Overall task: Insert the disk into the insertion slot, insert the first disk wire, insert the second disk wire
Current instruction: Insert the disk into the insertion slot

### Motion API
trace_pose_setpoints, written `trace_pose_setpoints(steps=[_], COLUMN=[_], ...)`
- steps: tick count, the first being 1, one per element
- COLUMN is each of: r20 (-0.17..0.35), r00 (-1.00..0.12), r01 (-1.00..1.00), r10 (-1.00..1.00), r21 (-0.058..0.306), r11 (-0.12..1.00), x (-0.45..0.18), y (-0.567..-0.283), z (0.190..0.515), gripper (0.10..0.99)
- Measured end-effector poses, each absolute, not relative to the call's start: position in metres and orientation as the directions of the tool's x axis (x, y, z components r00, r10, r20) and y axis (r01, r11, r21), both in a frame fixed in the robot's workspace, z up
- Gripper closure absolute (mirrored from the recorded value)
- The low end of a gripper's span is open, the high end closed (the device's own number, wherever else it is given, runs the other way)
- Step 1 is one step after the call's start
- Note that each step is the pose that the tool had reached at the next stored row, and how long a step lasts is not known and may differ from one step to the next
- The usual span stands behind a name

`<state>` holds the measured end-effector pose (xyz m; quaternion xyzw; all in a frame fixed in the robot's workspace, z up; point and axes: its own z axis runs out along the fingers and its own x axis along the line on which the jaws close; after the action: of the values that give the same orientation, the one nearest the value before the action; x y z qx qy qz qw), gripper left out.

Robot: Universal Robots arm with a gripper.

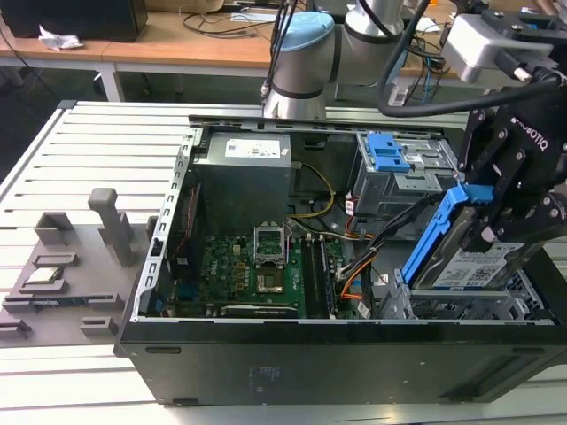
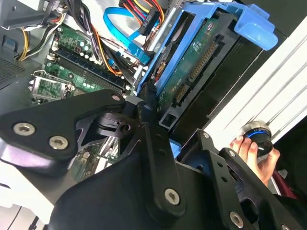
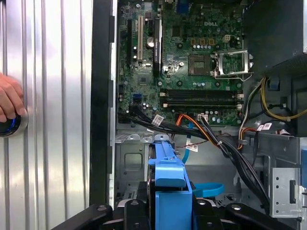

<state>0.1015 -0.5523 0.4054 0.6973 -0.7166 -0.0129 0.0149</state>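
My gripper (image 1: 493, 226) is shut on the disk (image 1: 469, 264), a silver drive with a white label in a bright blue carrier (image 1: 434, 232). The disk hangs tilted, one end raised, just above the insertion slot (image 1: 447, 308), the low silver cage at the case's front corner on the exterior view's right. In the second wrist view its green underside (image 2: 192, 62) faces the camera beside a black finger (image 2: 152, 129). The first disk wire (image 1: 353, 266), an orange, red and black bundle, lies loose beside the slot. The second disk wire (image 2: 117, 31), light blue, loops nearby.
The open case (image 1: 266, 354) holds a green motherboard (image 1: 257, 266), a power supply (image 1: 244, 177) and a taller grey cage with a blue latch (image 1: 390, 155). A person's hand (image 2: 249, 148) rests on a round knob on the slatted table outside the case wall.
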Motion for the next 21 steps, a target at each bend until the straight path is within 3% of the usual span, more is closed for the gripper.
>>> trace_pose_setpoints(steps=[16,18,19,21], r20=[0.004,0.004,0.003,0.003], r00=[-0.027,-0.027,-0.027,-0.027], r01=[-0.999,-0.999,-0.999,-0.999], r10=[-1.000,-1.000,-1.000,-1.000], r21=[0.039,0.039,0.039,0.039], r11=[0.027,0.027,0.027,0.027], x=[0.102,0.102,0.102,0.102], y=[-0.552,-0.552,-0.552,-0.552], z=[0.381,0.381,0.381,0.381], gripper=[0.722,0.710,0.647,0.647])
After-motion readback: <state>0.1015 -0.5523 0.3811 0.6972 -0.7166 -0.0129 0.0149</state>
